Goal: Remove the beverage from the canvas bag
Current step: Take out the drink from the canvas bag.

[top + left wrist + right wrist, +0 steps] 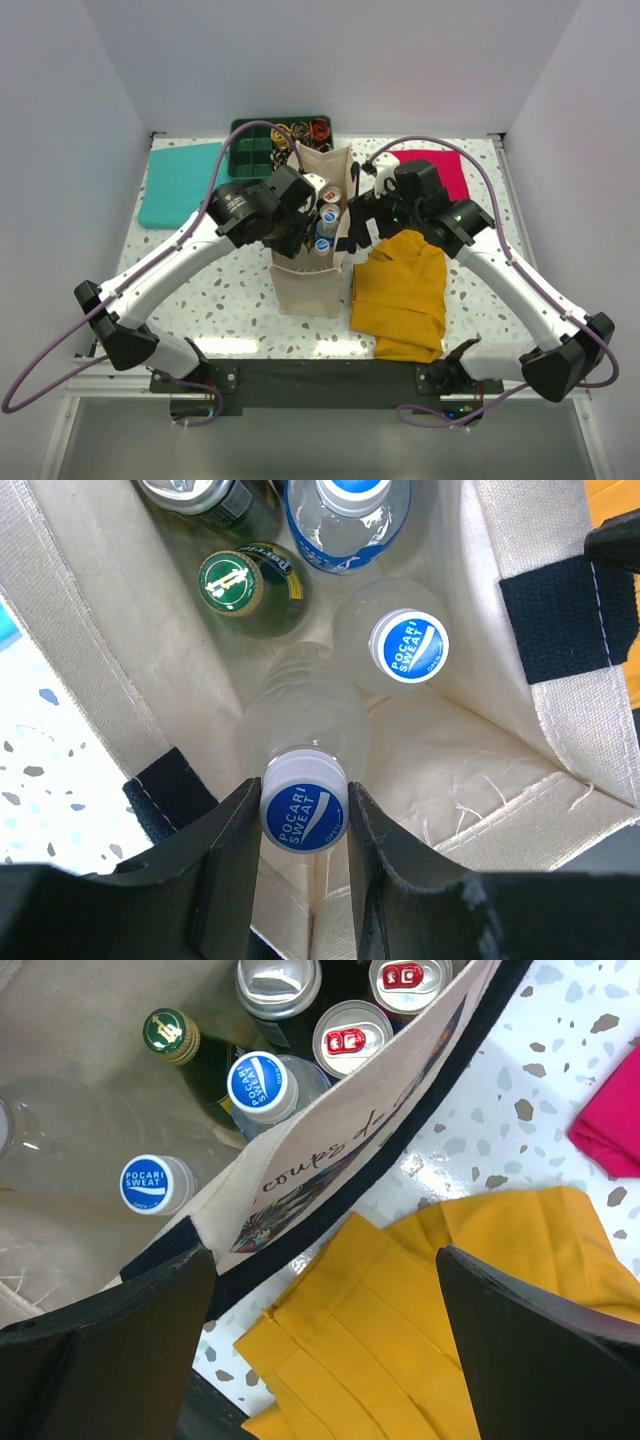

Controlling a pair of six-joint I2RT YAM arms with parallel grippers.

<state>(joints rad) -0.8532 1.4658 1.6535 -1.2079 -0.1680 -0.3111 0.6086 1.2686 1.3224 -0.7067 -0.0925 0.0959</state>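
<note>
The cream canvas bag (308,285) with navy handles stands open at the table's middle, with several drinks inside. My left gripper (304,825) reaches into its near end and is shut on the blue-and-white cap of a clear Pocari Sweat bottle (304,780); both fingers (225,860) touch the cap. A second Pocari bottle (408,645), a green bottle (232,582) and a blue-labelled bottle (345,510) stand beyond it. My right gripper (325,1290) is wide open and empty, just outside the bag's printed right wall (330,1150), above the yellow cloth.
A mustard-yellow cloth (405,290) lies right of the bag. A red cloth (440,170) lies at the back right, a teal cloth (180,185) at the back left. A green divided tray (270,145) sits behind the bag. Cans (352,1038) stand at the bag's far end.
</note>
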